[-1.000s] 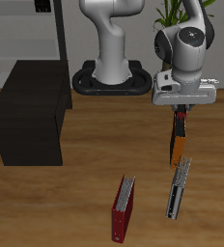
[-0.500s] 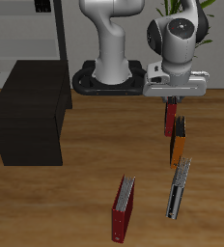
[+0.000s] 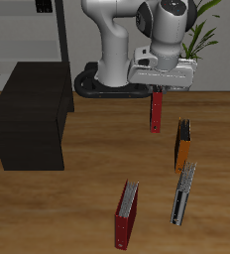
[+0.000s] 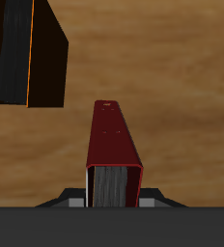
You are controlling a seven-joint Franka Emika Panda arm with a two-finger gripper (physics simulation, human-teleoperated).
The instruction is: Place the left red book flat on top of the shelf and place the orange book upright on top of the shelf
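My gripper (image 3: 158,92) is shut on the top end of the left red book (image 3: 158,112), which hangs upright in the air above the table, well apart from the shelf. In the wrist view the red book (image 4: 114,152) runs straight out from between my fingers (image 4: 73,201). The orange book (image 3: 183,146) stands upright on the table, nearer the front edge than the held book; it also shows in the wrist view (image 4: 29,53). The black shelf (image 3: 33,114) stands across the table with nothing on its flat top.
A darker-red book (image 3: 125,214) and a grey-white book (image 3: 183,193) stand near the table's front edge. A pale open shelving unit (image 3: 28,30) is behind the black shelf. The robot base (image 3: 115,79) and a plant (image 3: 201,35) are at the back.
My gripper has lifted the red book away from beside the orange book and carried it up, back and towards the shelf side. The other books have not moved.
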